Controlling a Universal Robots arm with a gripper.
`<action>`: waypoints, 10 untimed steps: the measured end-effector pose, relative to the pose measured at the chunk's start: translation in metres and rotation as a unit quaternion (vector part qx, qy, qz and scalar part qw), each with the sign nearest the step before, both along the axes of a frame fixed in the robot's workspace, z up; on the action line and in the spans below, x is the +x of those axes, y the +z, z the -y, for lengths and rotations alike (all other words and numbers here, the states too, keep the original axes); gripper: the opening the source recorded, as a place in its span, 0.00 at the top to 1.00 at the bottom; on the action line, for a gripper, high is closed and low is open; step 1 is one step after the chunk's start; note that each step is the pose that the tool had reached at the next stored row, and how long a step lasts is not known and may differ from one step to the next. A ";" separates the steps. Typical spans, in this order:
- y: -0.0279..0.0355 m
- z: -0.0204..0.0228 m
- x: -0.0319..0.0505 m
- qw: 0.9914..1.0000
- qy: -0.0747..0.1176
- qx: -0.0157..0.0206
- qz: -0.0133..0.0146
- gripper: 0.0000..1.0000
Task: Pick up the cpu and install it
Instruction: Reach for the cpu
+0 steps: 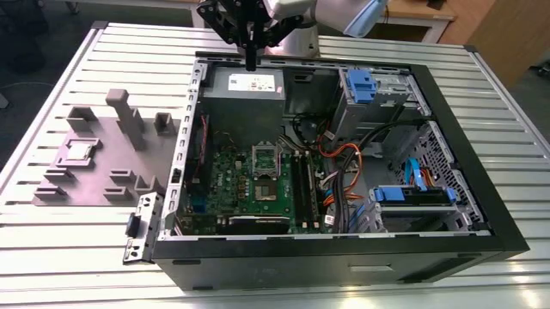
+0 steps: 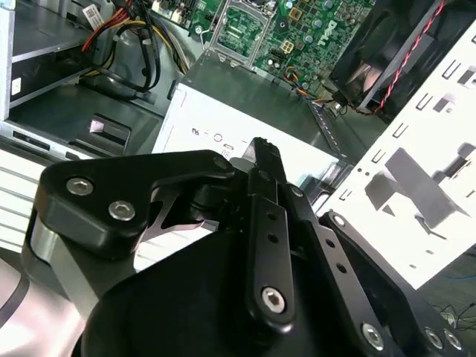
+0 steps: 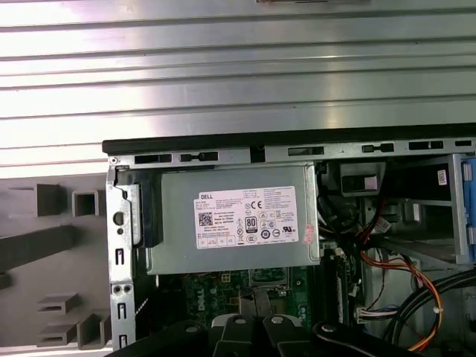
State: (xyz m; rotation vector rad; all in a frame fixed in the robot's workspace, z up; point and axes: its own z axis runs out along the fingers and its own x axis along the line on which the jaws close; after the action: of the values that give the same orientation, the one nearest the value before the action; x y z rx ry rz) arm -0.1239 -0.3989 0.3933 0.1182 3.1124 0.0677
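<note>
Gripper (image 1: 250, 67) hovering over the grey metal power supply (image 3: 175, 223), fingers pinched together, nothing in them.
cpu (image 1: 80, 150), a flat silvery square, sits on the mauve plastic tray (image 1: 51, 193) outside the black case (image 1: 344, 264); the supply carries a white printed label (image 3: 245, 217).

Exterior view sits high and well back, looking down over the counter (image 1: 69, 257) into the open computer case (image 1: 326, 254), the whole scene in frame. First wrist view stares straight down, close above the power supply (image 3: 234, 223). Second wrist view rides right behind the pincer (image 2: 264, 149), peering past it. All three catch the power supply and the motherboard (image 1: 249, 180).
</note>
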 end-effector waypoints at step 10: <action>0.0000 0.0000 -0.0024 1.000 0.000 0.000 0.000 0.90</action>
State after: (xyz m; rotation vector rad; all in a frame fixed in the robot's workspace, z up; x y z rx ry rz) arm -0.1262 -0.3989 0.3933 0.1182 3.1125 0.0676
